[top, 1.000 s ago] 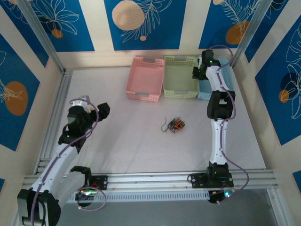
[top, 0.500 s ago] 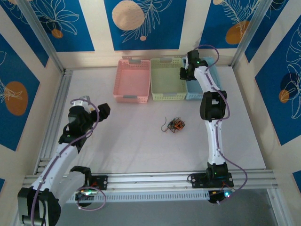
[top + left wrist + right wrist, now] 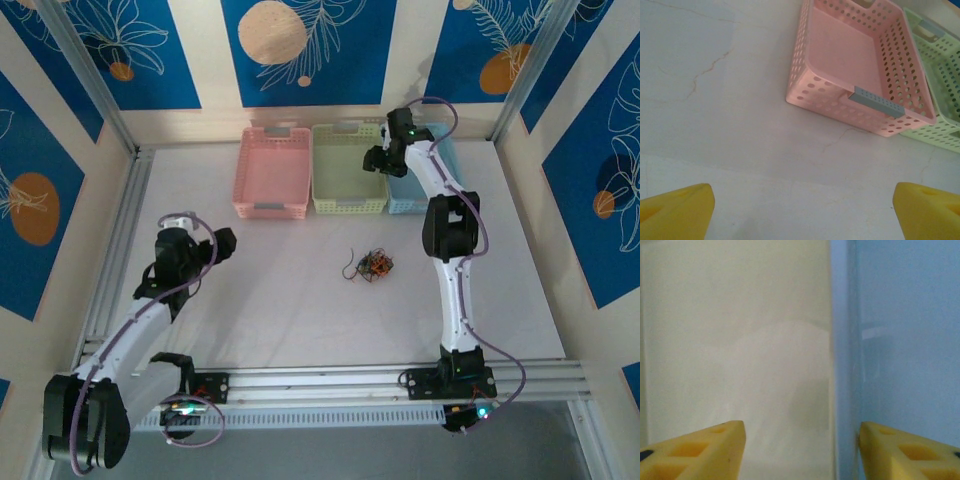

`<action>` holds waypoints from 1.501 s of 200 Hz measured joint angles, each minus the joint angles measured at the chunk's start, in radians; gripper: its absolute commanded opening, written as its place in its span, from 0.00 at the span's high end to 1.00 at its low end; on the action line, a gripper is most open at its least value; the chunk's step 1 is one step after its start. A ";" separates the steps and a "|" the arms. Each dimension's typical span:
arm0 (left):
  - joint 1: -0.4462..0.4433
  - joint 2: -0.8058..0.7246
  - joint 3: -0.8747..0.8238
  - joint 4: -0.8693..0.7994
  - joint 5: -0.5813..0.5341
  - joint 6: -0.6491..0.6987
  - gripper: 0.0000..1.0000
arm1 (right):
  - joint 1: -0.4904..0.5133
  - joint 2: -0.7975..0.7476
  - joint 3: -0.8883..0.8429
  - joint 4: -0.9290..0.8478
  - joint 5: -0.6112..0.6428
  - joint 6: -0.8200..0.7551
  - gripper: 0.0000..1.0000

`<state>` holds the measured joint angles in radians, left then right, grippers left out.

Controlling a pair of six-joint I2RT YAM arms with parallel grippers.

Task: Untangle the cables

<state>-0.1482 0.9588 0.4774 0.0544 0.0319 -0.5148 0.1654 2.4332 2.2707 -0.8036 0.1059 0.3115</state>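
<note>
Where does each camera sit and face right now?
Top external: above, behind the bases, looking down on table, cables, baskets; left arm, right arm show.
Left wrist: on left arm, facing the pink basket; left pincer fingertips show.
Right wrist: close over green basket beside blue basket; right pincer fingertips show.
Shared: top and left wrist both show the pink basket.

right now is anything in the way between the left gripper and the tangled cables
Nothing visible does. Bare table lies between the left gripper and the cables. The pink basket sits farther back, off that line.
</note>
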 measured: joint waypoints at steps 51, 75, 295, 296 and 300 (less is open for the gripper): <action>0.000 -0.001 -0.019 0.027 -0.014 0.001 0.08 | 0.018 -0.428 -0.436 0.129 0.014 0.028 0.33; 0.000 -0.010 -0.038 0.044 -0.018 0.002 0.08 | 0.026 -0.665 -0.702 0.200 0.016 0.065 0.33; 0.000 -0.019 -0.080 0.099 -0.079 0.047 0.08 | 0.423 -0.673 -1.147 0.137 -0.234 0.155 0.46; 0.000 -0.019 -0.080 0.100 -0.079 0.047 0.08 | 0.428 -0.669 -1.146 0.137 -0.237 0.156 0.46; 0.000 -0.019 -0.080 0.100 -0.079 0.047 0.08 | 0.438 -0.659 -1.143 0.138 -0.241 0.158 0.46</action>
<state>-0.1482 0.9401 0.3969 0.1543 -0.0467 -0.4683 0.6037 1.7741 1.1278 -0.6651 -0.1352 0.4690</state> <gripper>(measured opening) 0.918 0.544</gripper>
